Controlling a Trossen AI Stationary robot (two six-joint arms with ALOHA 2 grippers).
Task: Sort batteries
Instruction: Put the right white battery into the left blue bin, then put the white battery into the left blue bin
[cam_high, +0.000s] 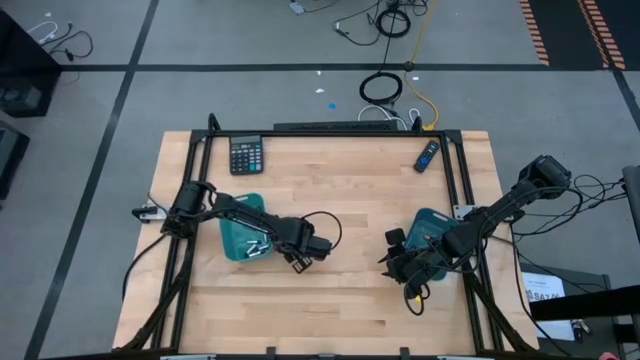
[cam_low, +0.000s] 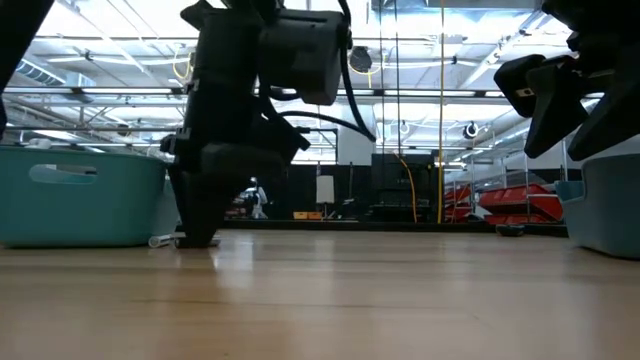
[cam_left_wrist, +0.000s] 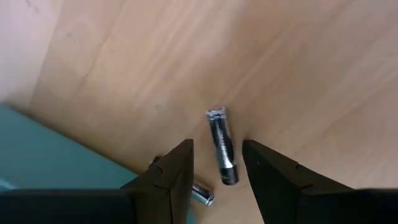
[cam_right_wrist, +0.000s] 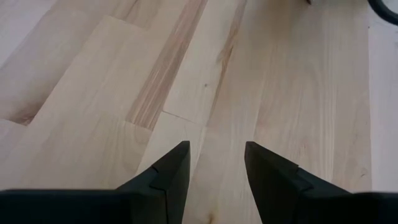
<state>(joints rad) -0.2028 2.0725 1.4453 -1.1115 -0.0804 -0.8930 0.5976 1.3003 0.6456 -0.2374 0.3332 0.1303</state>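
My left gripper (cam_left_wrist: 217, 171) hangs low, fingers parted around a dark-banded silvery cylindrical battery (cam_left_wrist: 222, 147) lying on the table at the teal plastic tray's (cam_high: 238, 238) four o'clock; batteries (cam_high: 256, 248) lie inside.

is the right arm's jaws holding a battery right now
No, the right gripper's open jaws frame only the bare light wooden tabletop, with no battery between them.

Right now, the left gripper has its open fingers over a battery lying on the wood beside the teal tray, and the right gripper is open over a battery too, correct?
Not quite. The right gripper is open, but the right wrist view shows only bare table between its fingers, no battery. The rest holds: the left gripper stands open over a battery beside the teal tray.
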